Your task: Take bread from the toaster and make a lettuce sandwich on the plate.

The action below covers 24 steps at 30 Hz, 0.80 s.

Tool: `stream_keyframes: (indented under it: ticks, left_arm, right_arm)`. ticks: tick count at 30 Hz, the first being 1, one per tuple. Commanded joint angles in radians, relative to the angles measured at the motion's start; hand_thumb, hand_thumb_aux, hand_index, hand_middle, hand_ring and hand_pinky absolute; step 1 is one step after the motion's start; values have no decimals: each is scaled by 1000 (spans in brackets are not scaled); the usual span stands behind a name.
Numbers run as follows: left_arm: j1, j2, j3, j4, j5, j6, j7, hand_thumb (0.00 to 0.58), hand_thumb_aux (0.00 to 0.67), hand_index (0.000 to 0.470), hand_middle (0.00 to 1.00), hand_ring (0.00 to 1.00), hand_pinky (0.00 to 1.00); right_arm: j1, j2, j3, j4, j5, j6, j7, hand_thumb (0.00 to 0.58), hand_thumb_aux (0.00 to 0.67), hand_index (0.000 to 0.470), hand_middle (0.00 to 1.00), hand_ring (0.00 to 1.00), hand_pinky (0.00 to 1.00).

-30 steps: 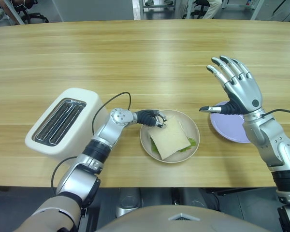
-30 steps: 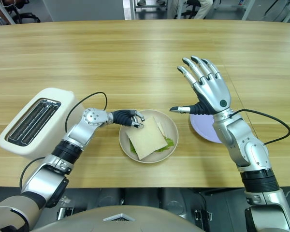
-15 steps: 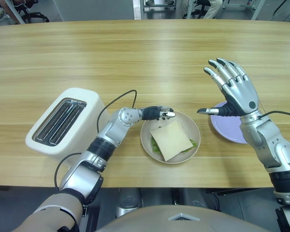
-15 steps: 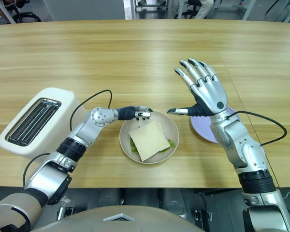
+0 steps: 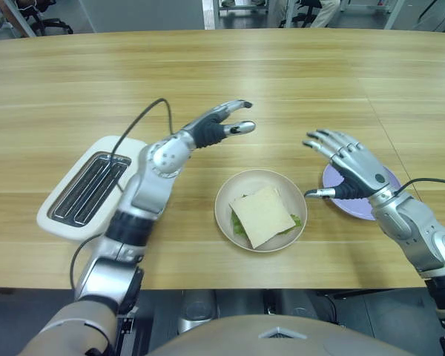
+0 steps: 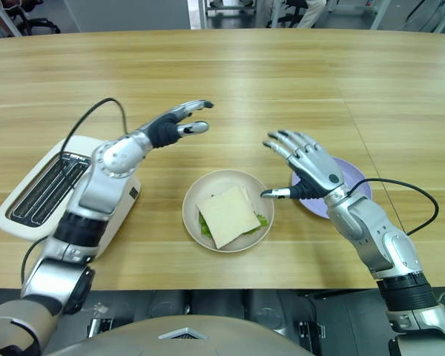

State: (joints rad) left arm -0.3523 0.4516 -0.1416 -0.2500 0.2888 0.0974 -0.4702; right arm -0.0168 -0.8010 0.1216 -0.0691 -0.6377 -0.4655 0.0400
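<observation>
A lilac saucer (image 5: 345,208) sits on the wooden table (image 5: 245,81) — office chairs (image 5: 41,24) stand beyond its far edge

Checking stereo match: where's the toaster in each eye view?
Left eye view: toaster at lower left, with some table between it and the picture's left edge.
Right eye view: toaster at lower left, closer to the left edge.
Shared landmark: the plate with the sandwich, to the toaster's right in both.
</observation>
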Motion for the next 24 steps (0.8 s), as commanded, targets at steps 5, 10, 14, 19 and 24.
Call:
stream_keyframes:
  ticks: [5,10,14,19,24]
  left_arm:
    - [433,206,317,-402,-280,50,-224,580,670,460,1000,1000,1000]
    - [728,306,454,-431,-351,-5,-361,580,670,460,1000,1000,1000]
    - [920,379,414,-441,-344,-92,-473,580,670,460,1000,1000,1000]
    - [940,398,313,-388,-285,-123,-477,580,670,460,1000,1000,1000]
    - [860,372,102,-321,-194,-111,-473,580,670,460,1000,1000,1000]
  right_arm:
    - [133,-109,-70,-120,293,51,313,580,670,460,1000,1000,1000]
    - [266,-169,-87,-249,461,158,516,580,670,460,1000,1000,1000]
    - [333,-176,-82,-322,525,213,609,580,670,460,1000,1000,1000]
    - [360,-153,-36,-334,512,236,670,580,670,460,1000,1000,1000]
    - [352,-121,74,-264,415,238,704,580,670,460,1000,1000,1000]
